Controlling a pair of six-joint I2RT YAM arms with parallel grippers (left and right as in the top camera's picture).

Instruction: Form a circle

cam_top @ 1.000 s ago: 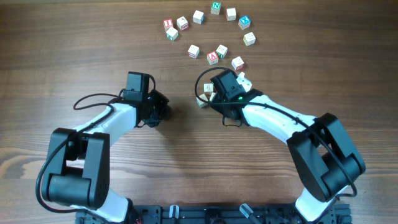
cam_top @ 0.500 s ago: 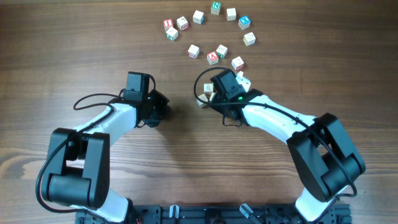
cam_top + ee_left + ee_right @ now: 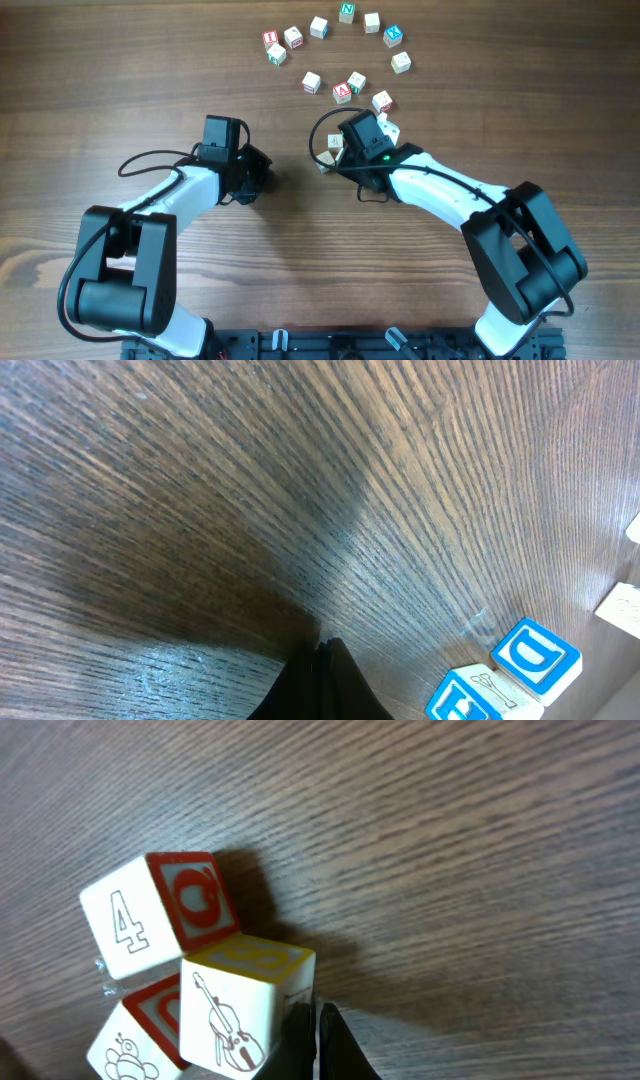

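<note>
We're seeing the alphabet cubes (image 3: 346, 12) lying in a loose, unclosed arc at 12 o'clock on the table (image 3: 120, 80), w/ a few strays inside it. Three more are huddling together by the right gripper (image 3: 312, 1030): a "4" cube (image 3: 150, 915), a yellow-topped cube (image 3: 245, 1000) w/ a cello drawing, and a bug cube (image 3: 130, 1050). Right jaws are sitting closed, empty, just at 3 o'clock of the yellow-topped one. The left gripper (image 3: 322, 665) is likewise sitting closed, holding nothing, w/ two blue-lettered cubes (image 3: 537, 657) at its 3 o'clock.
</note>
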